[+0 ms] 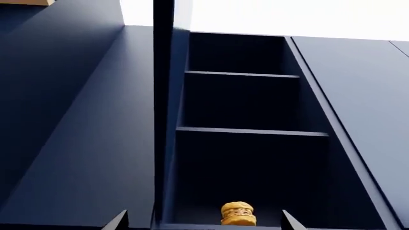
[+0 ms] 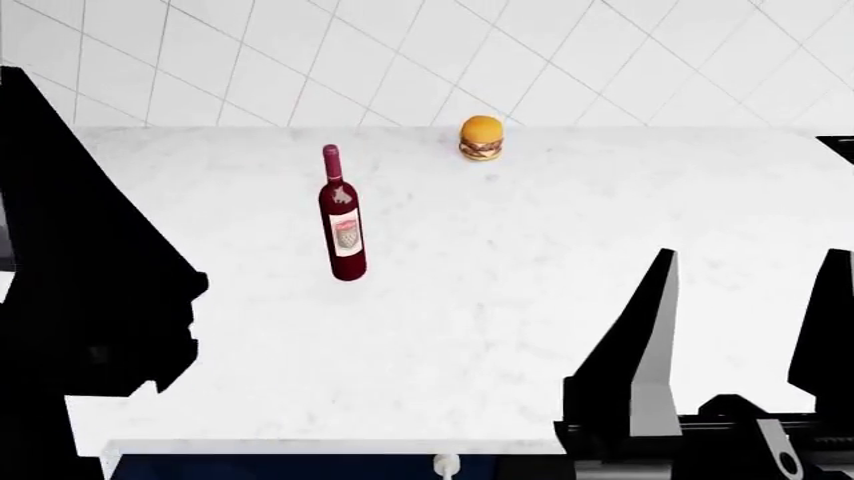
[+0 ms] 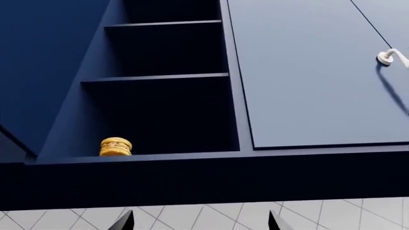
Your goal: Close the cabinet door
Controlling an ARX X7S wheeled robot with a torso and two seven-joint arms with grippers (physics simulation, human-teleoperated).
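The wall cabinet point(image 3: 166, 76) stands open, showing dark shelves. Its navy cabinet door point(image 3: 51, 62) is swung out on the left of the opening. In the left wrist view that cabinet door point(image 1: 163, 96) appears nearly edge-on beside the shelves point(image 1: 243, 130). A small burger point(image 1: 238, 213) point(image 3: 116, 146) sits on the lowest shelf. My left gripper point(image 1: 204, 220) is open below the opening, with nothing between its fingers. My right gripper point(image 3: 199, 220) point(image 2: 741, 340) is open too, lower down in front of the tiled wall, and holds nothing.
A shut navy door point(image 3: 313, 72) with a white handle point(image 3: 391, 57) adjoins the opening. Below, on the marble counter point(image 2: 507, 300), stand a red wine bottle point(image 2: 342, 215) and a second burger point(image 2: 482, 137). My left arm point(image 2: 80, 280) covers the counter's left end.
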